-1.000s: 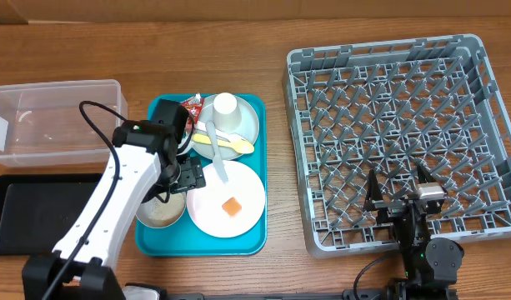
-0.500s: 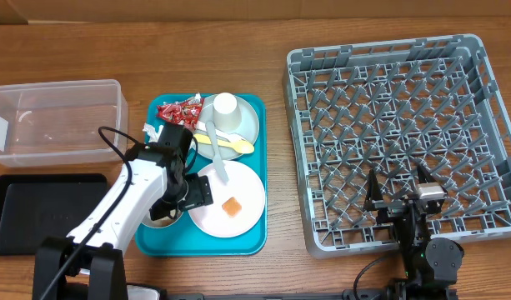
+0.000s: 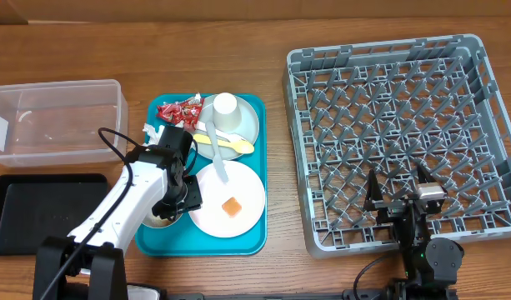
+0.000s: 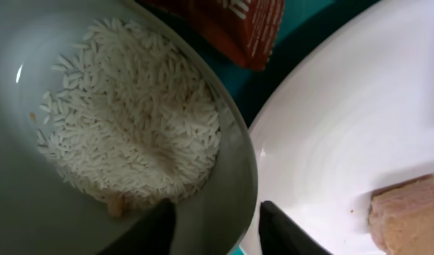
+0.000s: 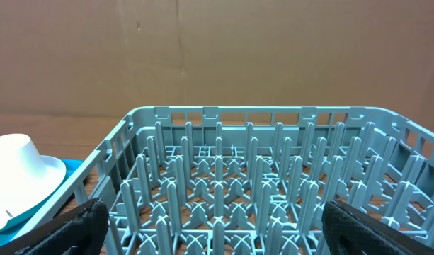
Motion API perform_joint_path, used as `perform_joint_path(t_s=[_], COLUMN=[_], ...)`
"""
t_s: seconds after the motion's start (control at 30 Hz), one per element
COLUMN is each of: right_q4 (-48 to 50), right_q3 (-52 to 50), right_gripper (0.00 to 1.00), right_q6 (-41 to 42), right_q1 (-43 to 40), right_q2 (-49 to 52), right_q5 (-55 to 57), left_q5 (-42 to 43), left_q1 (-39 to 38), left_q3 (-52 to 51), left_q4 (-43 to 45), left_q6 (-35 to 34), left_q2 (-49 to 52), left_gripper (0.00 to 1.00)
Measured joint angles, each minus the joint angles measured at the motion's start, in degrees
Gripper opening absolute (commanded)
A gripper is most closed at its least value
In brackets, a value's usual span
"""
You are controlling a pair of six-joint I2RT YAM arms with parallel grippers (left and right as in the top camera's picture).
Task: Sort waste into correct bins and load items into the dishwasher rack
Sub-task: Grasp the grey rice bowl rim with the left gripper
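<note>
1. Far left: the clear plastic tub (image 3: 55, 117) stands at the rear and the black tray (image 3: 38, 212) in front of it. Both are apart from the teal serving tray (image 3: 242, 246).
2. The left gripper (image 4: 217, 219) is at the teal tray's near-left corner, closing on the rim of the small white bowl (image 4: 231, 177), one finger inside the wall and one outside. Loose rice grains (image 4: 132, 134) lie in the bowl.
3. Obstructions: the pale pink plate (image 4: 344, 127) sits just beside the bowl, crowding the outer finger, and carries the orange food cube (image 4: 408, 212). A red candy wrapper (image 4: 238, 28) lies by the bowl's far rim.
4. Rear of the tray: crumpled tissue (image 3: 152, 131), and a white cup (image 3: 226, 108) inverted on the grey-green plate (image 3: 251, 125). The yellow spoon (image 3: 230, 143) and pale knife (image 3: 217, 158) lie across the plates.
5. Right: the dishwasher rack (image 3: 405, 133). The right gripper (image 5: 217, 227) is at its near edge, spread wide and holding nothing.
</note>
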Motion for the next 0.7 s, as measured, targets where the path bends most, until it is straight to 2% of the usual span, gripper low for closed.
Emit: perform_joint_path(t_s=[0.27,0.37,0.7], right_q4=[0.0,0.0,0.0], right_q3=[0.0,0.0,0.0], right_gripper=[1.0,1.0,1.0], right_q6=[0.0,0.0,0.0], right_q1=[0.0,0.0,0.0], right_q2=[0.0,0.0,0.0], right_q5=[0.0,0.0,0.0], left_q5=[-0.4,-0.7,-0.8], left_q1=[0.0,0.0,-0.3], left_q3=[-0.2,-0.7,-0.9], left_q4=[1.1,1.4,2.0], left_q6=[0.3,0.3,0.4], left_q2=[0.0,0.0,0.0], left_gripper=[0.28,0.2,0.06])
